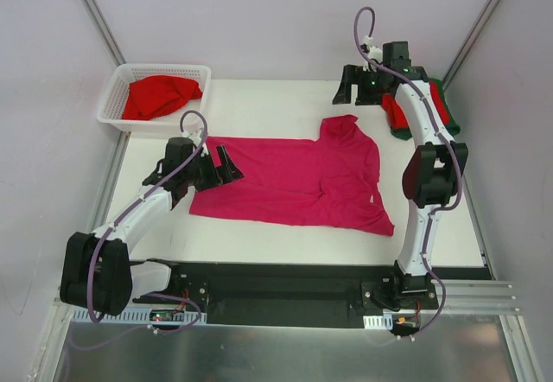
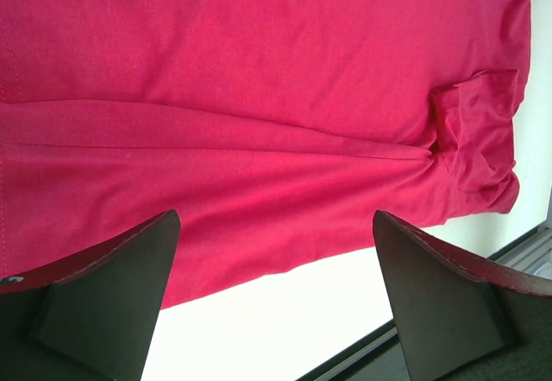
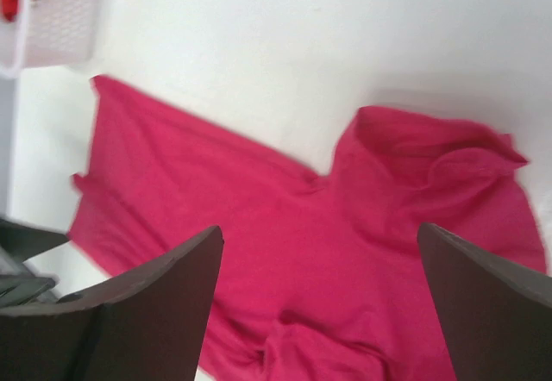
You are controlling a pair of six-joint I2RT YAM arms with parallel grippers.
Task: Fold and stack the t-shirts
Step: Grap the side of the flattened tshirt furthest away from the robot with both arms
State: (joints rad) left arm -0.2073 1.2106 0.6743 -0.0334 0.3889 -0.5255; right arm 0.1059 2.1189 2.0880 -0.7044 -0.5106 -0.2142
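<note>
**Pink shirt spread out, both pincers wide and empty**

The magenta t-shirt (image 1: 294, 179) lies across the middle of the white surface (image 1: 259, 97), hem to the left and neck to the right. The left pincer (image 1: 223, 168) hangs over the hem end with its jaws wide apart, holding nothing. The right pincer (image 1: 356, 97) is also wide and empty, just beyond the far sleeve, left of the folded stack (image 1: 397, 116). Another red shirt (image 1: 160, 95) waits in the basket (image 1: 111, 105).

The risk lies in the cloth itself. The near sleeve (image 2: 474, 140) is bunched and a long crease runs across the body. Folding over these would probably lock them in and give a lopsided fold. A shallow pinch at the hem might catch one layer only and drag the shirt sideways.
</note>
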